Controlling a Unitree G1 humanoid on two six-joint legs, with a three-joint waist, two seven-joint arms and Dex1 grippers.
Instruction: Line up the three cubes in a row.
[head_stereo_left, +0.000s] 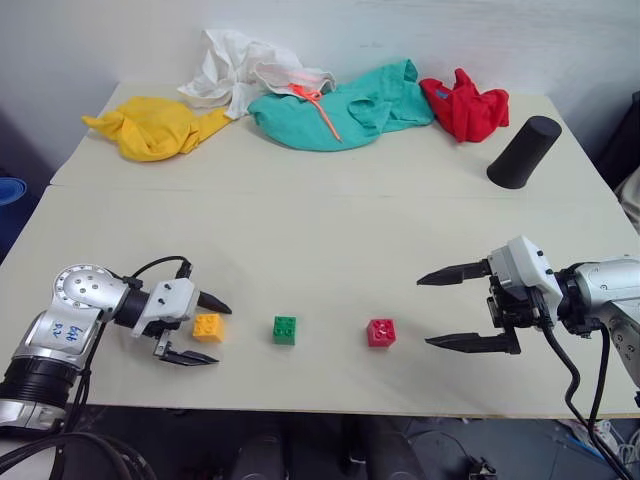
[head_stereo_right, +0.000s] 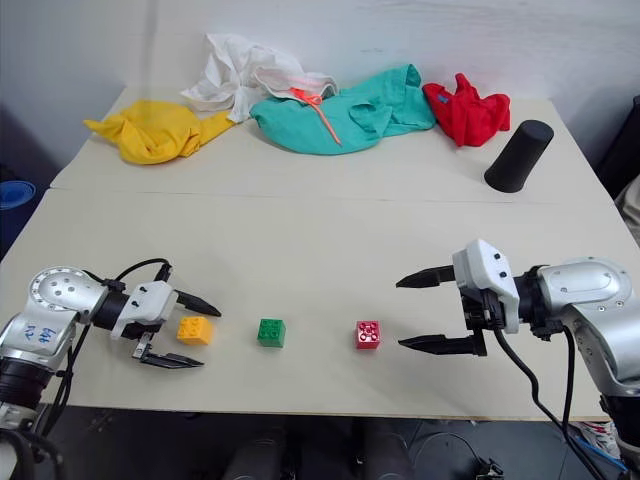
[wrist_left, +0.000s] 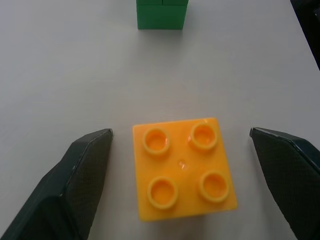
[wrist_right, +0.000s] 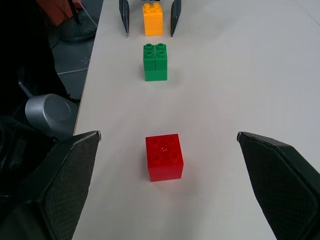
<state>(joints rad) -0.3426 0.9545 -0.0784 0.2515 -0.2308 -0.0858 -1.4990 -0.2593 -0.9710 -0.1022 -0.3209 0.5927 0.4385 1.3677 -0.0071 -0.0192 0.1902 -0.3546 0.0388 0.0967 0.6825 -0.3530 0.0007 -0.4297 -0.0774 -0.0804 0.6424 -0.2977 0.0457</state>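
Three studded cubes stand in a row along the table's near edge: orange-yellow, green and red. My left gripper is open around the orange-yellow cube, one finger on each side with a gap to both; the cube rests on the table. The green cube lies just beyond it. My right gripper is open, to the right of the red cube and pointing along the row, apart from it.
Yellow cloth, white cloth, teal cloth and red cloth lie along the table's far side. A black cylinder rests at the far right. The table's front edge runs close below the cubes.
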